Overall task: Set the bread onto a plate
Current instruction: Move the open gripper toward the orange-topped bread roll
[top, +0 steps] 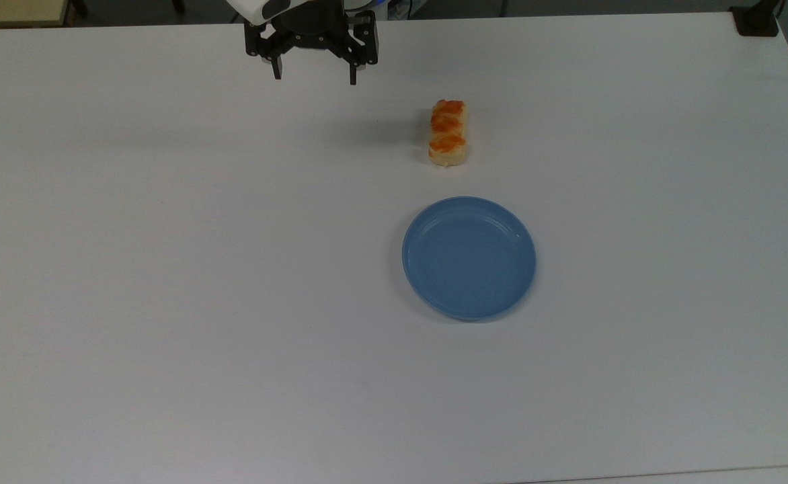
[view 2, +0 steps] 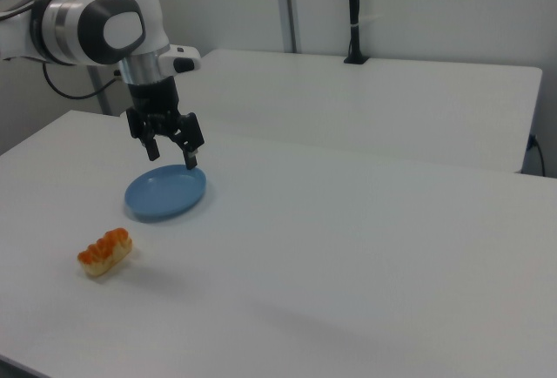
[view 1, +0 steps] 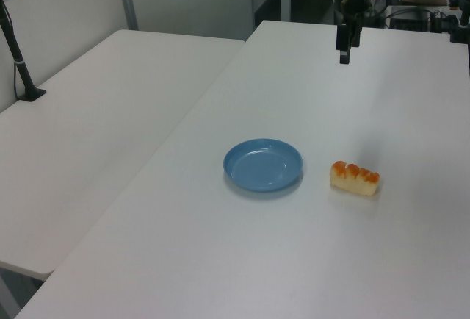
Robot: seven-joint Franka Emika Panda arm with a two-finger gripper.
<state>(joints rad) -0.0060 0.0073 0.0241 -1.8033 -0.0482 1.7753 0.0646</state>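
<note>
Top view first: claw point(top: 314, 72) hanging at about twelve o'clock, high over the far edge of the white tabletop point(top: 165, 269), fingers spread wide and gripping nothing. Parked well apart from both task things, so no contact anywhere yet; judged as the opening of the reach, nothing of the task done.

Bread point(top: 448, 132) lying flat on bare tabletop, glazed bumps up, long axis running twelve-to-six in the top view. From the claw, down toward four o'clock. Placed so, with open room on both long flanks, probably best gripped across the short width.

Plate point(top: 469, 258) resting empty at six o'clock from the bread, near but not touching, a strip of tabletop between. Rim up, hollow ready to take the piece whole.

Left view: claw point(view 1: 345, 56) up at one o'clock, bread point(view 1: 355, 177) at three o'clock from the plate point(view 1: 263, 165).

Right view: claw point(view 2: 171, 157) hovering above the plate point(view 2: 165, 193), bread point(view 2: 105, 251) at seven o'clock from it.

Likely needed next: travel over the bread, descent, squeeze gentle enough for a soft crumb.
</note>
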